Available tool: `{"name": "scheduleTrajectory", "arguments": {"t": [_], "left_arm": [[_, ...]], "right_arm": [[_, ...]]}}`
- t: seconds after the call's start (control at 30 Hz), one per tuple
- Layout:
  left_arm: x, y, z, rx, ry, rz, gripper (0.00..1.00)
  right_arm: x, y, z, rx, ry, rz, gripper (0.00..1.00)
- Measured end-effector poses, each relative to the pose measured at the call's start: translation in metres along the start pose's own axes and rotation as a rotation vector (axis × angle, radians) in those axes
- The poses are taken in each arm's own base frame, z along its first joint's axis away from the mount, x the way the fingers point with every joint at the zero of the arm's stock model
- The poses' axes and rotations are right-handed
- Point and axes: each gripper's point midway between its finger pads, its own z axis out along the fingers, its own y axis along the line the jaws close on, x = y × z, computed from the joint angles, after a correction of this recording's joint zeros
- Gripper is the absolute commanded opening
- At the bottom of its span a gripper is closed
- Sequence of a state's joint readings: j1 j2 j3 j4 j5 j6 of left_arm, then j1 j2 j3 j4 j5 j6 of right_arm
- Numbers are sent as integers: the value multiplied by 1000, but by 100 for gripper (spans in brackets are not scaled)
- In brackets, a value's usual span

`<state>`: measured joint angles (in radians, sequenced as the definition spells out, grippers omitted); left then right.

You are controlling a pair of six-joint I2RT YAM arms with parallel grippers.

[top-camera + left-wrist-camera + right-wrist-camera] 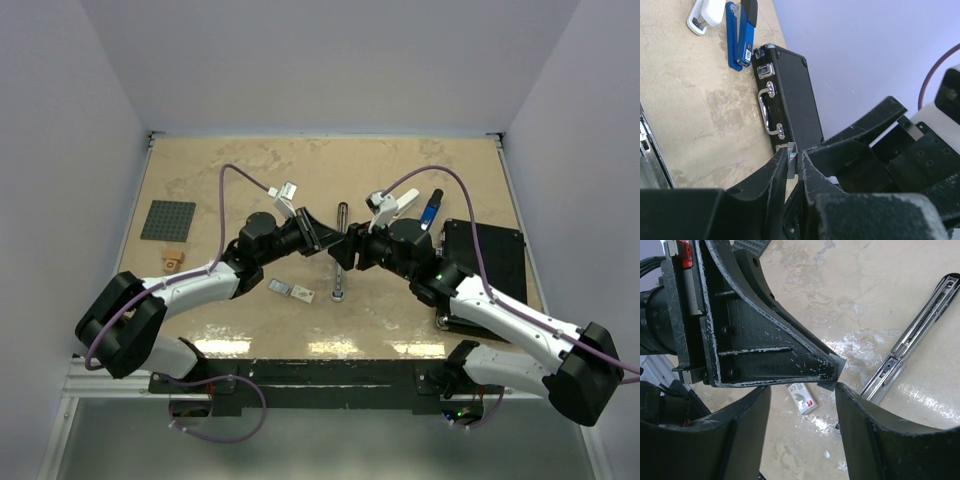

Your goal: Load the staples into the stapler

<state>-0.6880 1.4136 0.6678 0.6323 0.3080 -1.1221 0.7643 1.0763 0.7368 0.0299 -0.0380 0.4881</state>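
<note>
My left gripper [792, 156] is shut on a thin grey strip of staples [791, 161] that stands up between its fingertips. In the top view it [333, 243] meets my right gripper [350, 246] at mid table, over the long opened metal stapler [340, 262]. My right gripper [802, 389] is open, its fingers on either side of the left gripper's tip, where the grey strip [836, 371] shows. The whitish staples box [804, 397] with a red mark lies on the table below. It also shows in the top view [303, 294], next to a small grey tray [279, 288].
A black case [487, 262] lies at the right, with a blue stapler [740, 35] and a white one [706, 14] behind it. The opened stapler's rail [915, 340] runs along the right of the right wrist view. A grey studded plate [168, 220] and a small tan piece [173, 262] lie at the left.
</note>
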Motion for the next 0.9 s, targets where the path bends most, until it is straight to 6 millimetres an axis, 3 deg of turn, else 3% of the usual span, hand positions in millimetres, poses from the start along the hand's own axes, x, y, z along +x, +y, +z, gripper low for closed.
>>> {"name": "scheduleTrajectory", "arguments": {"t": [0.27, 0.5, 0.63, 0.9], "left_arm": [[3, 6, 0, -29, 8, -2, 19], [4, 3, -2, -29, 10, -1, 19], [4, 6, -3, -51, 12, 13, 27], [0, 37, -8, -265, 63, 168, 54]], "right_arm": [[2, -9, 0, 59, 1, -34, 36], [2, -15, 0, 91, -4, -41, 35], [3, -19, 0, 114, -3, -38, 39], [13, -42, -7, 245, 20, 6, 49]]}}
